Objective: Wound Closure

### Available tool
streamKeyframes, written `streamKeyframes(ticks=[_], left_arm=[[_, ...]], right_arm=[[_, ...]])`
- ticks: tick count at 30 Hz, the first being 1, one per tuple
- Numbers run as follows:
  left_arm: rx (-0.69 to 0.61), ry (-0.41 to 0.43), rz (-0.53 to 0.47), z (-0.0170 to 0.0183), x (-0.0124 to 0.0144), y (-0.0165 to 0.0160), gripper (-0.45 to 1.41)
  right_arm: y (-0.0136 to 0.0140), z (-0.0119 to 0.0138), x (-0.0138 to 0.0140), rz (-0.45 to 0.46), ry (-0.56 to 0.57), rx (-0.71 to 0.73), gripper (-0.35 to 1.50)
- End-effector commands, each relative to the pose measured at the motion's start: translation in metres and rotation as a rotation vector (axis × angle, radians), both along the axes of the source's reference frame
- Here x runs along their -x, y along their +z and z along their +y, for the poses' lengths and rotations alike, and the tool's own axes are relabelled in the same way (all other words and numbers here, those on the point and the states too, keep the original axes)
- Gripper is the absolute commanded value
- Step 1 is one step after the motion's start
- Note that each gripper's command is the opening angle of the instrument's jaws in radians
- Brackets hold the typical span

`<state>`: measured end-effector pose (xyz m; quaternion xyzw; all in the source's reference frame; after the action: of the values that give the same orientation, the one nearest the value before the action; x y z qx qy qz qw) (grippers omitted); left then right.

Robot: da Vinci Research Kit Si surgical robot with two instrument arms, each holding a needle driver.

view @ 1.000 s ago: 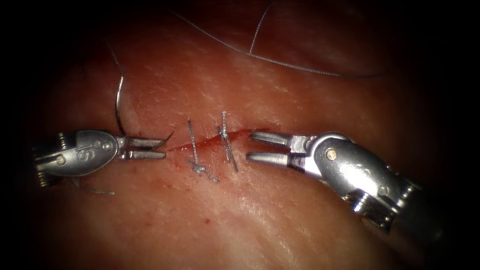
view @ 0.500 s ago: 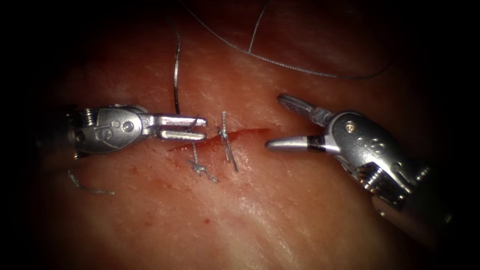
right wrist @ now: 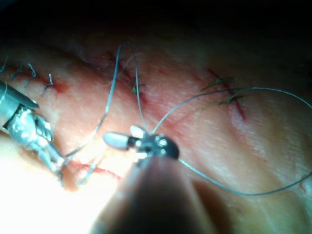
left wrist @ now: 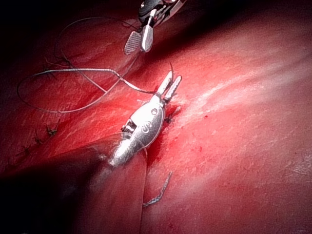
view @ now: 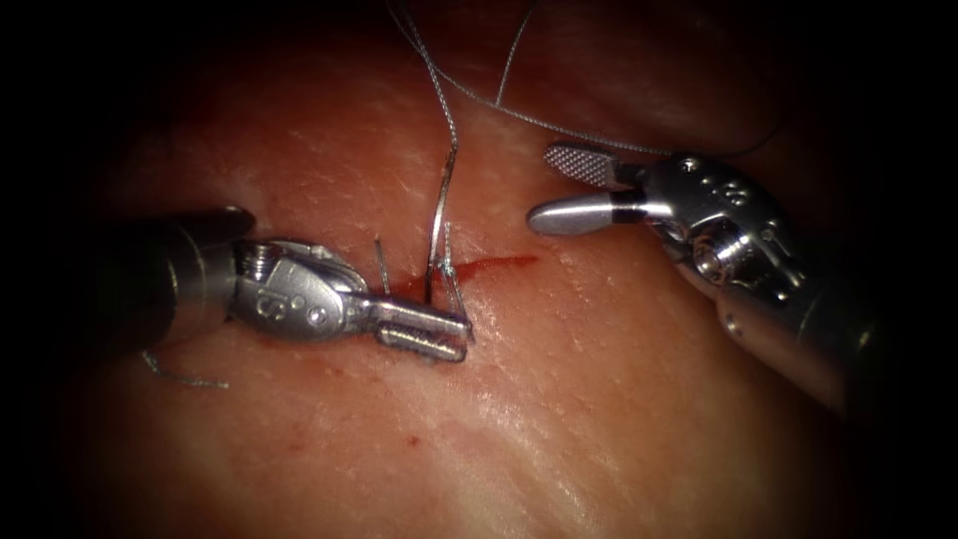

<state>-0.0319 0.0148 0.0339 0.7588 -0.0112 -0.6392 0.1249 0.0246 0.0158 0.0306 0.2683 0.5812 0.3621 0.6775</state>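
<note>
**A:** Left claw (view: 461, 339) is low on the near side of the cut (view: 499, 266), clenched on the needle (view: 439, 215) by its lower end. The curve stands up across the cut between the two stitches (view: 380, 262).

**B:** Is the point in the tissue (view: 559, 399)?

**A:** Can't tell, the foot of the needle is hidden where it meets the cut. The thread (view: 559, 125) runs off its upper end, well beyond the cut.

**B:** And the right claw (view: 544, 187)?

**A:** Released, spread wide and holding nothing, just past the cut's right end on the far side.

**B:** What matters here?

**A:** For me, a firm bite so the needle can't swivel. The curve should sit square to the cut and clear of both stitches. The thread lies very close to that spread claw and could snag.
</note>
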Motion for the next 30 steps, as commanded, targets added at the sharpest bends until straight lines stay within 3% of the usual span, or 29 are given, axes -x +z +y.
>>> streamKeyframes(ticks=[1, 8, 18, 19, 21, 23, 24, 30], left_arm=[[0.007, 0.007, -0.012, 0.0003, 0.0006, 0.0006, -0.45], [0.027, 0.006, -0.018, 0.0001, 0.0009, 0.0005, -0.45], [0.05, 0.008, -0.027, -0.0005, 0.0013, -0.0004, -0.45], [0.049, 0.009, -0.028, -0.0005, 0.0014, -0.0006, -0.45], [0.049, 0.009, -0.029, -0.0005, 0.0015, -0.0006, -0.45], [0.049, 0.01, -0.03, -0.0006, 0.0016, -0.0007, -0.45], [0.049, 0.01, -0.03, -0.0006, 0.0017, -0.0008, -0.45], [0.05, 0.0, -0.019, -0.0008, 0.0018, -0.001, -0.45]], right_arm=[[0.0004, 0.0005, -0.0021, 0.028, -0.011, -0.012, 0.81], [0.0011, -0.0001, -0.005, 0.119, -0.017, -0.062, 0.76], [0.0022, -0.0002, -0.0075, 0.139, 0.007, -0.053, 0.64], [0.0023, -0.0005, -0.0079, 0.142, 0.007, -0.062, 0.54], [0.0024, -0.0006, -0.008, 0.143, 0.005, -0.06, 0.51], [0.0024, -0.001, -0.0082, 0.156, -0.01, -0.057, 0.02], [0.0024, -0.0011, -0.0081, 0.164, -0.019, -0.058, -0.35], [0.0022, -0.0008, -0.0075, 0.189, 0.006, -0.06, -0.35]])
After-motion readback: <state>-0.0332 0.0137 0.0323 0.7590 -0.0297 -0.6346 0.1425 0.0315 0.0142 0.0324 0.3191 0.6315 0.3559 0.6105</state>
